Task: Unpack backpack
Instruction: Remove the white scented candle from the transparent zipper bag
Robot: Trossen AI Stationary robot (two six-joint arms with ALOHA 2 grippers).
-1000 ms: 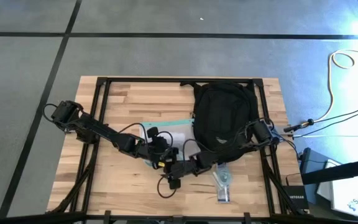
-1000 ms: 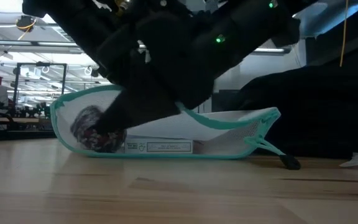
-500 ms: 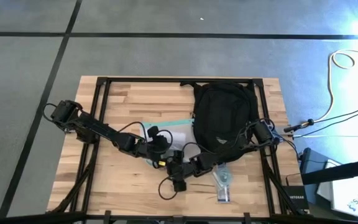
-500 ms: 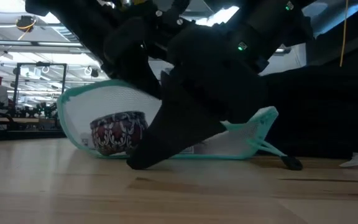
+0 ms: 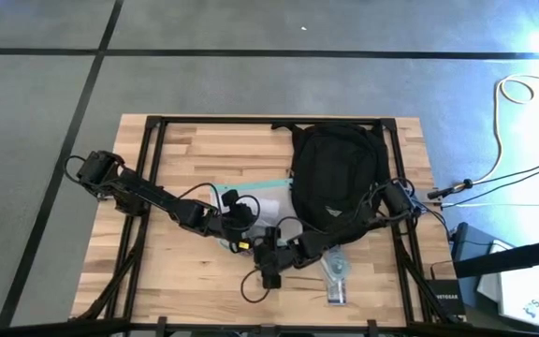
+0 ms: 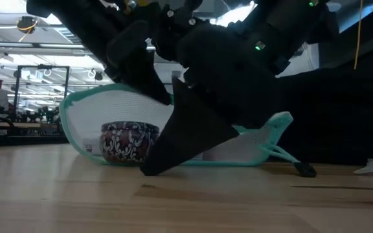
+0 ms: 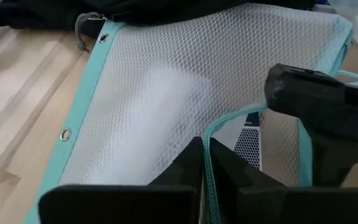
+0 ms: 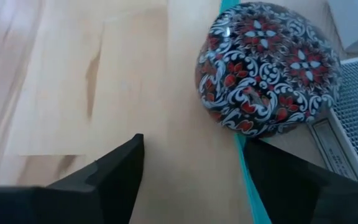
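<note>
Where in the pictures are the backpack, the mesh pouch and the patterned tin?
backpack (image 5: 337,173): high view, middle of its black body.
mesh pouch (image 7: 166,93): left wrist view, its white netting.
patterned tin (image 8: 267,65): right wrist view, its lid.

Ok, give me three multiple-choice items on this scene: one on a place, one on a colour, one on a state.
1. Where does the patterned tin sit?
A. at the mesh pouch's open mouth
B. on top of the backpack
C. on the floor

2. What colour is the mesh pouch's edging?
A. orange
B. teal
C. purple

3. How does the left end effector stand?
A. open and clear of everything
B. shut on the pouch's edging
C. shut on a backpack strap

Answers: 1 A, the low view shows the tin on the table inside the pouch's raised opening. 2 B, the left wrist view shows teal trim along the white mesh. 3 B, the teal edge runs between its closed fingers in the left wrist view.
</note>
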